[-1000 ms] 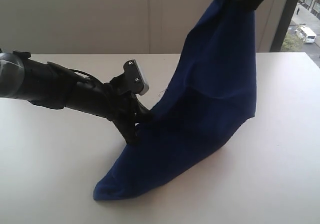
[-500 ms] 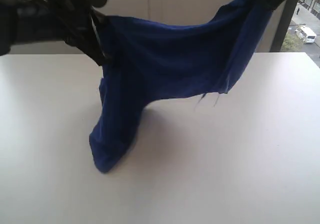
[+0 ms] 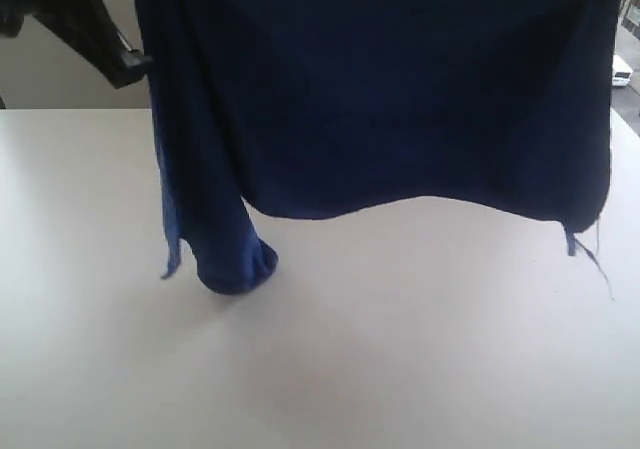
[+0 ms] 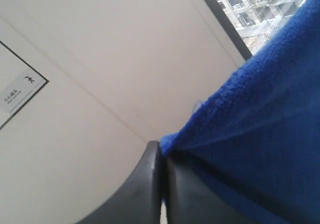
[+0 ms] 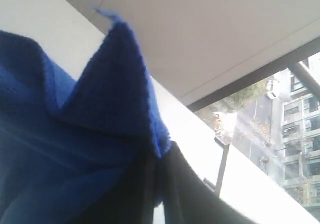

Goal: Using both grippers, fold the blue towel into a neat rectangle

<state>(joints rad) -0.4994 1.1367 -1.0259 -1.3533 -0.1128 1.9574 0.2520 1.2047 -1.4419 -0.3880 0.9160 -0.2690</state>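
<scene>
The blue towel [image 3: 380, 99] hangs spread wide across the top of the exterior view, held up by two upper corners. Its lower left corner [image 3: 235, 264] droops onto the white table [image 3: 400, 349]; the rest hangs clear of it. My left gripper [image 3: 125, 61] shows at the upper left edge of the cloth. In the left wrist view, that gripper [image 4: 162, 151] is shut on a corner of the towel [image 4: 260, 119]. My right gripper [image 5: 160, 156] is shut on another corner of the towel [image 5: 100, 94]; it is out of the exterior view.
Loose threads [image 3: 590, 254] dangle from the towel's lower right corner. A pale wall stands behind the table. A window [image 3: 625, 59] at the far right looks out onto a street.
The left arm has risen and both arms have moved apart, lifting the towel off the table and stretching it wide. The left gripper has gone from table level to the upper left.
</scene>
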